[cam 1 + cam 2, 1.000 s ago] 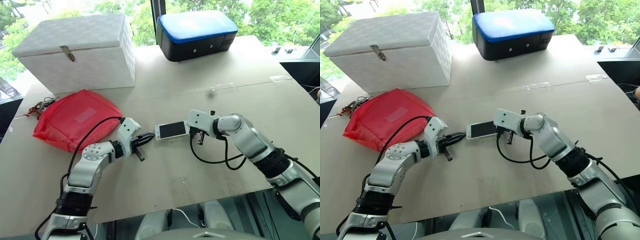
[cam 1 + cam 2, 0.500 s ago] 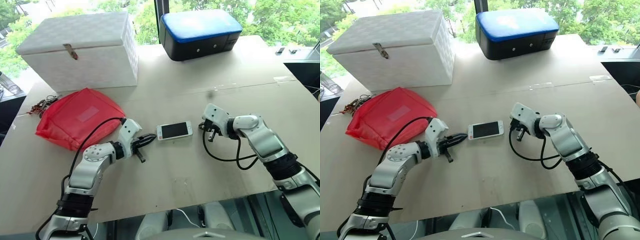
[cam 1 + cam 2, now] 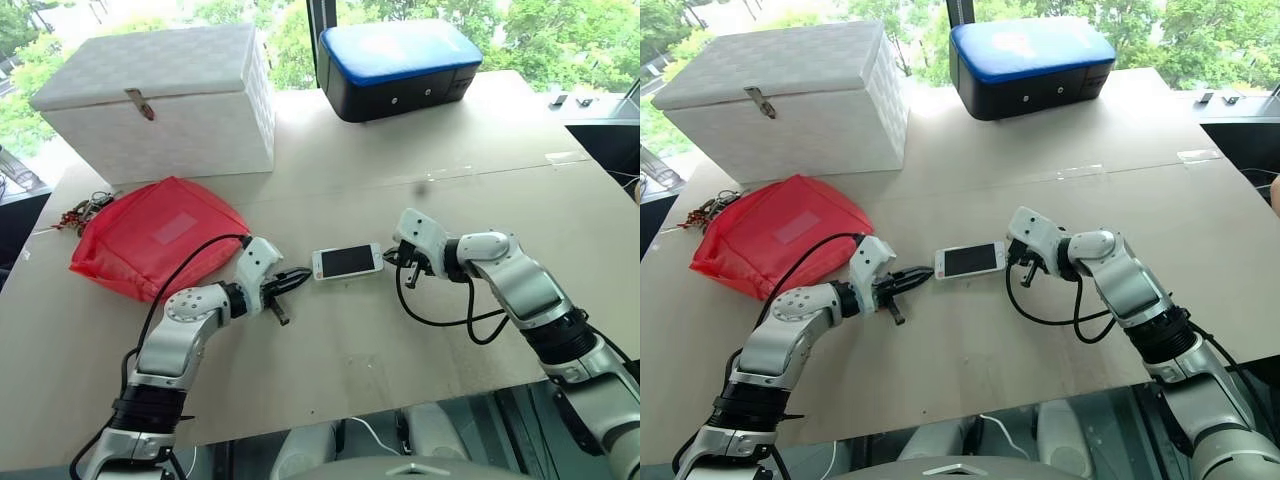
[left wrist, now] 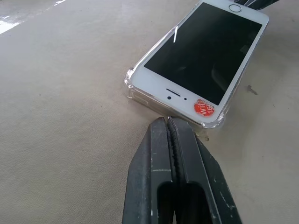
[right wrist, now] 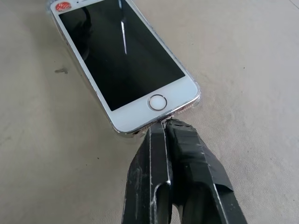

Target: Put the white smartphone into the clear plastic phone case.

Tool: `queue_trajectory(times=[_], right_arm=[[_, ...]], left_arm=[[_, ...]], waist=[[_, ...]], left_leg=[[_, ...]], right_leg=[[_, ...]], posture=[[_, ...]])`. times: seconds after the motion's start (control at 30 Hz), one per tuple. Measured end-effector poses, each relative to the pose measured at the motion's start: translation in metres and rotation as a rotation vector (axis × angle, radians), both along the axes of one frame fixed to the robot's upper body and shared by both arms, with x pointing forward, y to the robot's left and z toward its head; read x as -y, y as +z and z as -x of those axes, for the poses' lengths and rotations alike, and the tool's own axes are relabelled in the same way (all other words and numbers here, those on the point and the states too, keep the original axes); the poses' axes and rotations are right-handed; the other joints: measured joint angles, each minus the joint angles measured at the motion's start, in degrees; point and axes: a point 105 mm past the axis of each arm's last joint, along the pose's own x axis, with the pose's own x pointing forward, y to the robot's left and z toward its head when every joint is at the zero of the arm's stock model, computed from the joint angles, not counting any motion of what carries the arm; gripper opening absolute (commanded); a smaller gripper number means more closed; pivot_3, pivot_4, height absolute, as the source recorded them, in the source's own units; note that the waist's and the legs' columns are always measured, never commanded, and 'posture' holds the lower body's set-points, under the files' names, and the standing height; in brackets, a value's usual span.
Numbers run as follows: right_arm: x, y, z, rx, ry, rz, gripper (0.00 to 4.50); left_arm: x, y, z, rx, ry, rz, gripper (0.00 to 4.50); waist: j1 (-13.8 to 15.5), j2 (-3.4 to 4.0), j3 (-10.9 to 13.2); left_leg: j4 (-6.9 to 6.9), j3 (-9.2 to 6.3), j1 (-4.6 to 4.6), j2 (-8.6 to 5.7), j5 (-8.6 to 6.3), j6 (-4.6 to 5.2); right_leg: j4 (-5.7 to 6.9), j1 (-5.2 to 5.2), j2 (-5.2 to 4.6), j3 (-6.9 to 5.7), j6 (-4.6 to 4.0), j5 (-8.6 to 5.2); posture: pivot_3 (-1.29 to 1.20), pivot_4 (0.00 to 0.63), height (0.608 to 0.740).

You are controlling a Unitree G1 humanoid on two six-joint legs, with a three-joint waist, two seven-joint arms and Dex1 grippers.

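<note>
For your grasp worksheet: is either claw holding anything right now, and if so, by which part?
Nothing is held. Both claws, left and right, are shut empty, tips at opposite ends of the white smartphone in its clear plastic phone case.

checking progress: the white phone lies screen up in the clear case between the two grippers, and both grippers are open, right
Not quite. Both grippers are shut: the left gripper and the right gripper have their fingers pressed together in the wrist views. The rest holds: the white smartphone lies screen up in the clear plastic phone case, between them.

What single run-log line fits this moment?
white smartphone: inside clear plastic phone case | left gripper: shut at earpiece end | right gripper: shut at home-button end
</note>
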Motion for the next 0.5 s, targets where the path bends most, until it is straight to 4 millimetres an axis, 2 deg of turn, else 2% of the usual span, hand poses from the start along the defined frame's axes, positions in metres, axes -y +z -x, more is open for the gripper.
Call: queue_trajectory(times=[0.23,0.33,0.43,0.5], right_arm=[[0.002,0.0,-0.002,0.032,0.007,0.031,0.0],[0.006,0.004,-0.003,0.034,0.002,0.02,0.0],[0.017,0.016,-0.008,0.038,-0.043,-0.038,0.0],[0.022,0.029,-0.012,0.04,-0.069,-0.115,0.0]], left_arm=[[-0.002,0.0,-0.001,0.006,0.009,0.006,0.03],[-0.008,0.0,-0.007,0.019,0.044,0.025,0.03],[-0.023,0.007,-0.013,0.034,0.094,0.06,0.03],[-0.019,0.018,-0.014,0.045,0.063,0.116,0.03]], waist=[[-0.05,0.0,0.0],[0.01,-0.01,0.01],[0.02,-0.02,0.04],[0.03,-0.03,0.05]], left_leg=[[0.01,0.0,0.0,0.0,0.0,0.0],[0.02,0.0,-0.01,0.0,0.0,0.0],[0.02,0.0,-0.06,0.0,0.0,0.0],[0.01,-0.03,-0.1,0.0,0.0,0.0]], right_leg=[[0.01,0.0,0.0,0.01,0.0,0.0],[0.0,0.0,0.0,-0.01,0.0,0.0],[-0.01,-0.03,0.0,-0.02,0.0,0.0],[-0.04,-0.04,-0.02,-0.05,0.0,0.0]], posture=[[0.0,0.15,0.74],[0.0,0.15,0.74],[0.0,0.15,0.74],[0.0,0.15,0.74]])
